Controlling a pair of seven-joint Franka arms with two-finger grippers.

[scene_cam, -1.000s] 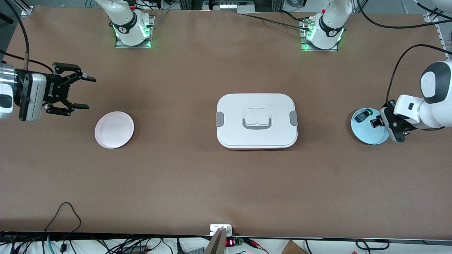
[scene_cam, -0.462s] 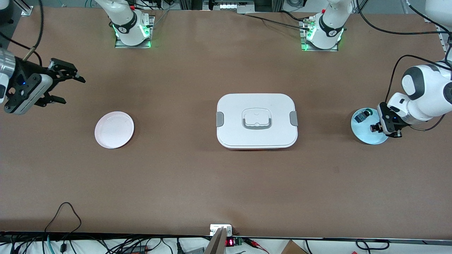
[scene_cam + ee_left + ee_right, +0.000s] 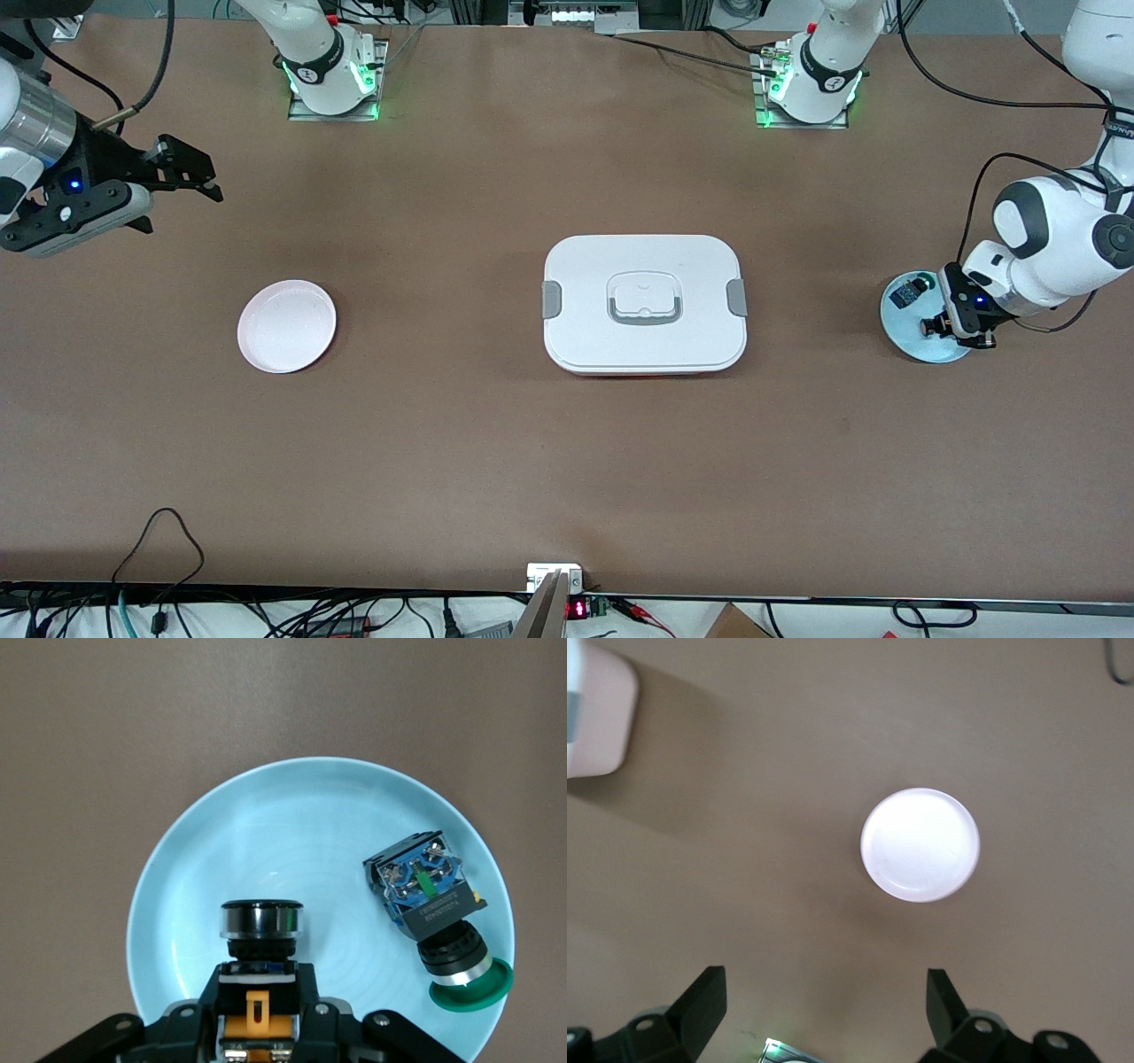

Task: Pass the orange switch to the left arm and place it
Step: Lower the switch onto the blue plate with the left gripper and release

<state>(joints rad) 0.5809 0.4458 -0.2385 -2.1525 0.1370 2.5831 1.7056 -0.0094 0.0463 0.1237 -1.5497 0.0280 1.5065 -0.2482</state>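
Left gripper (image 3: 950, 330) sits low over the light blue plate (image 3: 912, 341) at the left arm's end of the table, fingers clamped on the orange switch (image 3: 259, 943); the switch's dark chrome-ringed cap juts out over the plate, orange showing between the jaws. Beside it on the same plate, apart from the gripper, lies the green-capped switch (image 3: 438, 917) on its side. Mid-table, well apart, the white box (image 3: 644, 303), lid on, grey clips at both ends. Toward the right arm's end, an empty-looking pink plate (image 3: 287, 326). Right gripper (image 3: 173, 186) hangs in the air over bare table near that plate, fingers spread wide. Surface: brown table (image 3: 496, 461); cables along the near edge.
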